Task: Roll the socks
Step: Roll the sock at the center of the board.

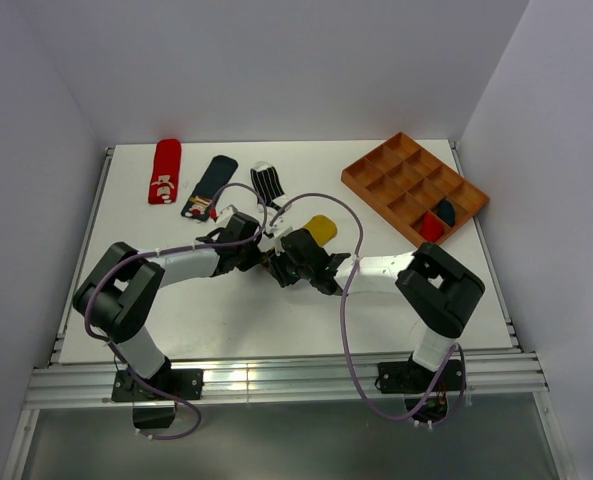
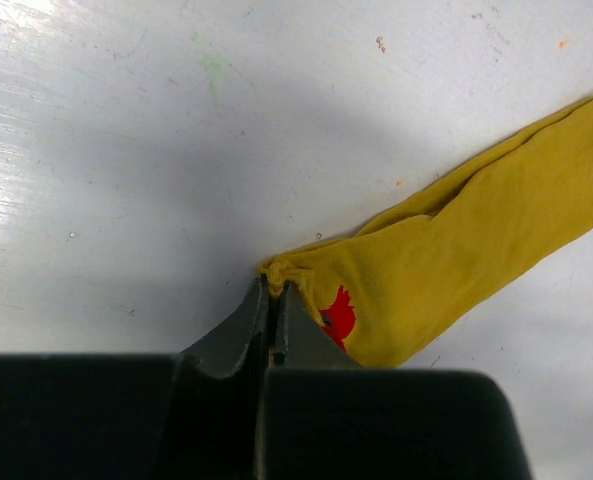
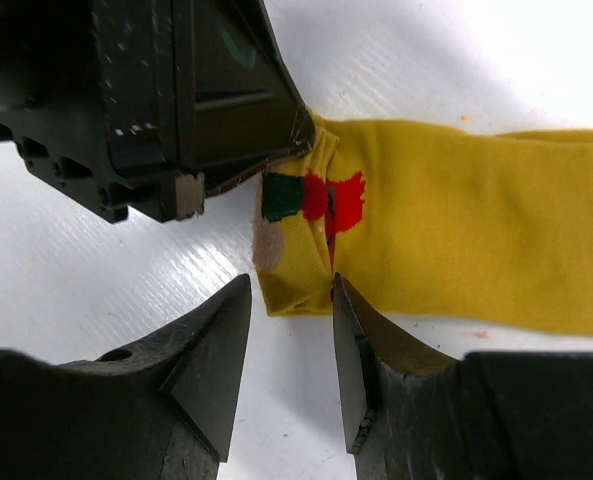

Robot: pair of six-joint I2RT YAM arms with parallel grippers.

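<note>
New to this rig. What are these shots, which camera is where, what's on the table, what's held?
Two robot arms, left and right, are bolted at the near edge of the table, each ending in two fingers. The wide picture is from a fixed camera above and behind them; the other two are from a camera on each wrist, showing its own fingers. On it lie a red sock, a navy sock with a patch, a striped sock, and a tray with a second red sock and a plain navy sock in its compartments. Mid-table lies a mustard sock. The left fingers are shut on one corner of its end; the right fingers stand open around the other corner.
</note>
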